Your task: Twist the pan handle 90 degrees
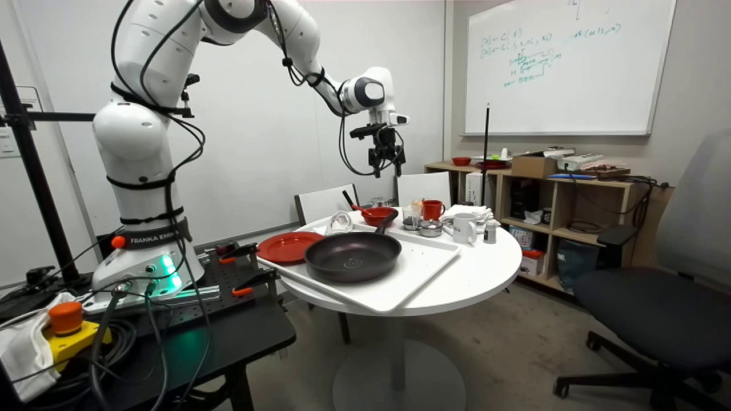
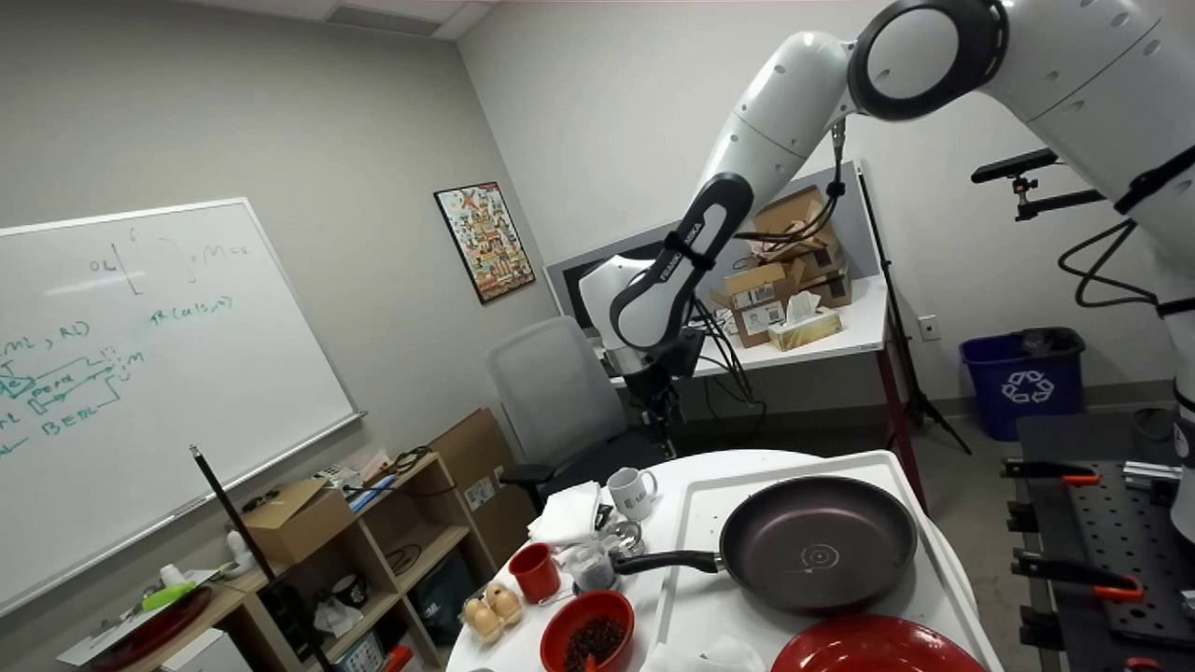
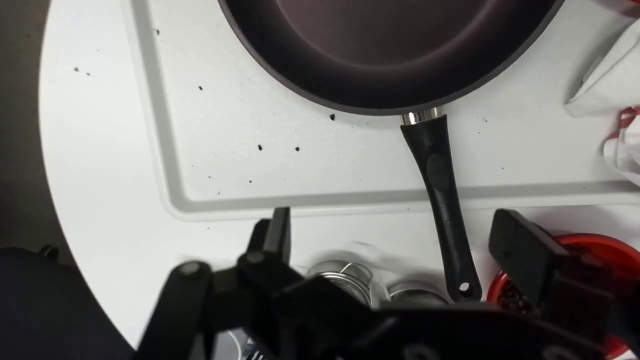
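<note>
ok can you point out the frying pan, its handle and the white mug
Black frying pan (image 2: 818, 544), in an exterior view: its inside base.
Pan handle (image 3: 444, 205), in the wrist view: midway along its black grip.
White mug (image 1: 463, 229), in an exterior view: the side of its body.

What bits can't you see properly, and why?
Wrist view: pan, cut off by the top edge.
Wrist view: red bowl, partly hidden by the end effector.
In an exterior view: red plate, cut by the bottom edge.
Wrist view: dark specks, too small to identify.
</note>
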Available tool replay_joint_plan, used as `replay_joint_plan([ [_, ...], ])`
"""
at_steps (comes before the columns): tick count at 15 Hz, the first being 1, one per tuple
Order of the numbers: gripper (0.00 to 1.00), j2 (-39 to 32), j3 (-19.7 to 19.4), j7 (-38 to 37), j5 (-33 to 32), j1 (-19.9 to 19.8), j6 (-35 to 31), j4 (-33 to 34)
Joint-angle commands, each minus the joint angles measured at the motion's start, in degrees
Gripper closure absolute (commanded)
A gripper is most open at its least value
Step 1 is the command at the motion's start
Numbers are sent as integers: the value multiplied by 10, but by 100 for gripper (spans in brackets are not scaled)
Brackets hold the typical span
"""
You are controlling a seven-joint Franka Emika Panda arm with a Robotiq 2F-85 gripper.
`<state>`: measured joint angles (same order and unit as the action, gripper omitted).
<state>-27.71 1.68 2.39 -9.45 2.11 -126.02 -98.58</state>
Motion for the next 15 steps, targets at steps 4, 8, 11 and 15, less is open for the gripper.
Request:
replay_joint_plan([
  [4,0,-156,15,35,21,17,72,182],
  [8,0,-216,20,49,14,37,118,265],
  [11,0,-262,19,58,9,53,159,331],
  [15,0,-328,15,59,5,70,211,417],
])
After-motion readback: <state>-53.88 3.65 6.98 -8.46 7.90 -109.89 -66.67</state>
